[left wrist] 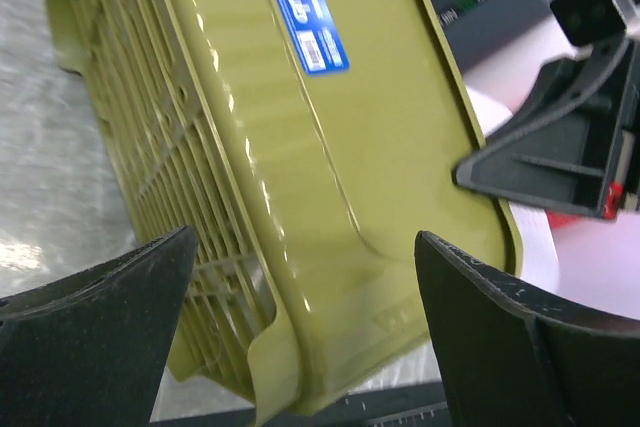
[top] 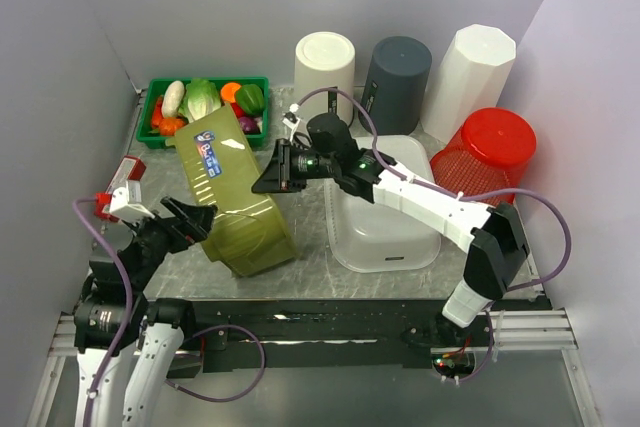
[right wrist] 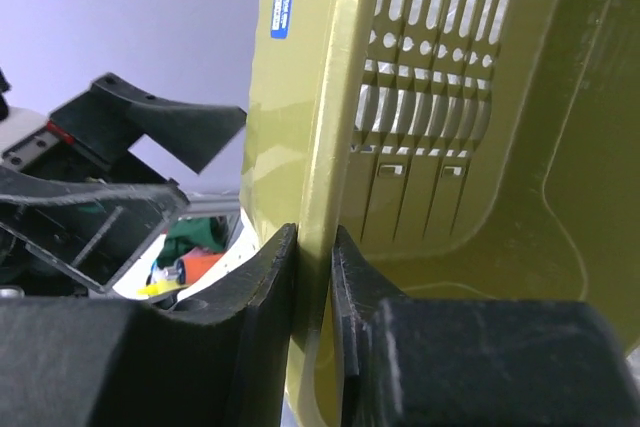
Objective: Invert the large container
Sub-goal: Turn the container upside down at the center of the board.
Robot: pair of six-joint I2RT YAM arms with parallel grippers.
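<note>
The large container [top: 235, 197] is an olive-green slatted tub with a blue label. It stands tilted on its side left of centre, its lower end on the table. My right gripper [top: 268, 175] is shut on its upper rim; in the right wrist view the two pads [right wrist: 275, 277] pinch the rim of the tub [right wrist: 450, 97] between them. My left gripper [top: 195, 222] is open at the tub's near lower end. In the left wrist view its fingers [left wrist: 110, 297] straddle the corner of the tub [left wrist: 300, 147] without touching it.
A green crate [top: 208, 81] of toy vegetables stands at the back left. A white cylinder [top: 325, 62], a dark grey cylinder [top: 398, 69] and a white faceted bin [top: 470, 67] line the back. A red basket [top: 490, 152] lies at the right, and a white tub [top: 385, 237] sits under the right arm.
</note>
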